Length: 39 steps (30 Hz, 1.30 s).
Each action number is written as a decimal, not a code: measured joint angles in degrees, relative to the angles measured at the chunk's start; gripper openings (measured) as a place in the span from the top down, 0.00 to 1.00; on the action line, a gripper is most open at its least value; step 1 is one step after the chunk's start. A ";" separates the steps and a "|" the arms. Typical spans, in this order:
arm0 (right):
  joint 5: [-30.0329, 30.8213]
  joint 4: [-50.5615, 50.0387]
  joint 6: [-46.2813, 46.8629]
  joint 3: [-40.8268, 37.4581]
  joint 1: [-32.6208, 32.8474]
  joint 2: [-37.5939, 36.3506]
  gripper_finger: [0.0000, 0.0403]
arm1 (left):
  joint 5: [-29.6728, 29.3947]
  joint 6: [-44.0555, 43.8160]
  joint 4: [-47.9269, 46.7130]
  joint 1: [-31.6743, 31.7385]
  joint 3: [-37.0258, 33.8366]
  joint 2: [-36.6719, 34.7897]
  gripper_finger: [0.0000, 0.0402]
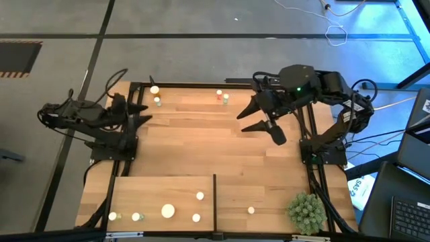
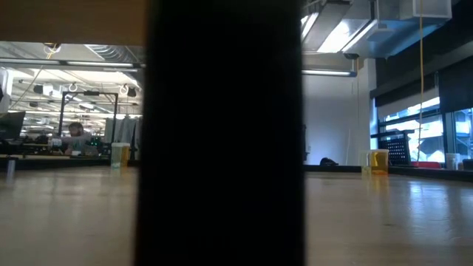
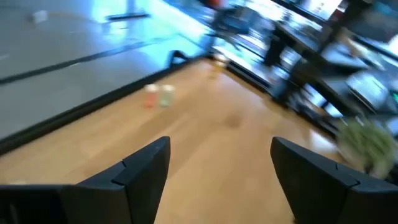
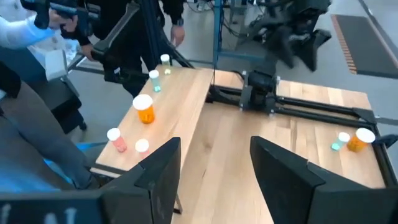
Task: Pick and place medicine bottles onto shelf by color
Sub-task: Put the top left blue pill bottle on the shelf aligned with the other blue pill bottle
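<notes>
Two pairs of medicine bottles stand upright at the table's far edge: a wide orange one (image 1: 154,89) beside a greenish one (image 1: 157,101), and a pinkish-red one (image 1: 219,95) beside a greenish one (image 1: 225,99). Several more stand on the pale shelf (image 1: 269,191) at the near edge, most of them left of its dark divider (image 1: 214,200), among them a wide orange one (image 4: 144,109). My left gripper (image 1: 145,114) hangs open and empty by the far left corner. My right gripper (image 1: 247,119) hangs open and empty above the table's far right part.
A spiky green plant ball (image 1: 306,212) sits at the near right corner beside the shelf. A person's sleeve (image 4: 25,31) shows beyond the shelf's edge in the right wrist view. Bare planks (image 1: 201,144) lie between the far bottles and the shelf.
</notes>
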 joint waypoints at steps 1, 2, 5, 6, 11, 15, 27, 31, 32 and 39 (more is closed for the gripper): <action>0.15 -0.13 0.02 -0.51 -0.08 -0.09 0.51 | -2.02 -1.58 -0.58 0.00 0.00 0.02 0.32; 0.23 -0.53 0.06 -1.00 -0.14 -0.20 0.51 | -4.25 -2.97 -0.69 0.00 0.00 0.14 0.32; 0.27 -0.80 0.07 -1.56 -0.52 -0.43 0.51 | -8.36 -5.68 -0.71 0.00 0.01 0.93 0.32; 0.26 -0.88 0.07 -1.56 -0.52 -0.55 0.51 | -8.59 -6.02 -0.85 0.01 0.00 0.93 0.32; 0.21 -0.91 -0.13 -1.56 -0.52 -1.27 0.51 | -8.78 -6.69 -1.30 2.40 0.33 1.60 0.32; 0.17 -1.10 -0.23 -1.56 -0.49 -2.71 0.51 | -9.09 -6.71 -1.14 6.05 0.89 3.02 0.32; 0.06 -1.40 -0.92 -1.56 -0.49 -3.84 0.51 | -0.50 -17.11 -7.98 19.96 0.81 13.71 0.32; 0.06 -1.65 -0.94 -1.56 -0.49 -3.84 0.51 | 10.50 -18.51 -12.31 27.10 0.81 15.78 0.32; 0.08 -2.02 -1.13 -1.56 -0.49 -3.84 0.51 | 12.38 -17.09 -12.60 28.83 0.81 16.06 0.32; 0.06 -2.90 -1.42 -1.56 -0.49 -3.84 0.51 | 24.31 -13.17 -12.15 40.81 0.81 17.53 0.32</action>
